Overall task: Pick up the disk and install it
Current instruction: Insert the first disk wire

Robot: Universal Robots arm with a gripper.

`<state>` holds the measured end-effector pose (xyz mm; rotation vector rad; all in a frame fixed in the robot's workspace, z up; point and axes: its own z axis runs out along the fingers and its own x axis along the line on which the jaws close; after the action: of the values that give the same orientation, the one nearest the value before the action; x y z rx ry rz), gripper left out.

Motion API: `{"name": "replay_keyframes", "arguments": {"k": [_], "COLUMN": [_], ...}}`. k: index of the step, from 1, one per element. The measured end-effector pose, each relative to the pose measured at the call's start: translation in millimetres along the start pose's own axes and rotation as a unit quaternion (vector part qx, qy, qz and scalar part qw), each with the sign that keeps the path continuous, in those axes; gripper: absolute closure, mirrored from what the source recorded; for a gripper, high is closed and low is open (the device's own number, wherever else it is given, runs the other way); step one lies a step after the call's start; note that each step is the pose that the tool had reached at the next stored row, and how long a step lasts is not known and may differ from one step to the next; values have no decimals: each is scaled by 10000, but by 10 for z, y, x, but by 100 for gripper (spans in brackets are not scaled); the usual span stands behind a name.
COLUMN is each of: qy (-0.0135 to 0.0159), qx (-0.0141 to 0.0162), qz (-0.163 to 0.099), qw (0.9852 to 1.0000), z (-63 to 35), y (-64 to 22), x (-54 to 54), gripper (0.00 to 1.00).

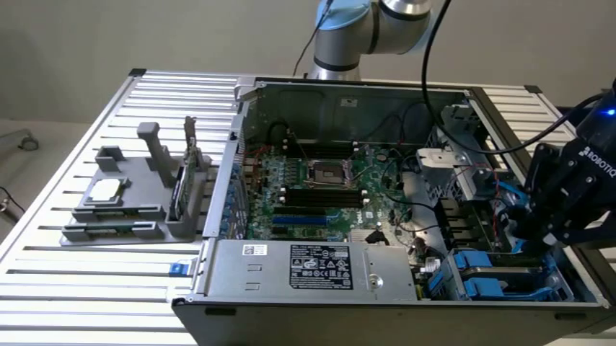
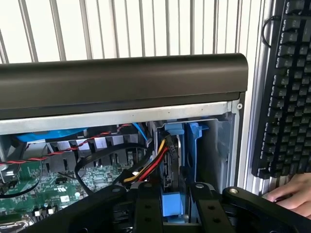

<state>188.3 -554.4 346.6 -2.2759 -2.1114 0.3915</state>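
Slatted metal counter (image 1: 97, 281) carries an open computer case (image 1: 288, 310). At its drive-bay corner we see the end effector (image 1: 535, 229) pinching the blue-framed disk (image 2: 173, 201), edge-on beside cables (image 2: 146, 170). We judge it stiff, fairly heavy and shock-sensitive, best gripped by the frame's sides.

You see the gripper (image 2: 175, 194) with its black fingers (image 2: 148, 206) clamped on either side of the disk (image 2: 172, 206), which stands on edge in the corner bay of the case (image 2: 121, 77). Red, yellow and black cables (image 2: 148, 167) run just beside it. Outside the case lies a keyboard (image 2: 291, 87), with a hand (image 2: 291, 194) near its end.
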Motion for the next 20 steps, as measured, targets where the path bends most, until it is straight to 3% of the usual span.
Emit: {"name": "replay_keyframes", "arguments": {"k": [9, 15, 20], "qy": [-9, 21, 64], "qx": [-17, -43, -69], "qz": [-96, -263, -428], "qw": [10000, 9996, 9990], "z": [32, 51, 60], "y": [15, 19, 24], "x": [-64, -65, -63], "gripper": [69, 69, 69]}}
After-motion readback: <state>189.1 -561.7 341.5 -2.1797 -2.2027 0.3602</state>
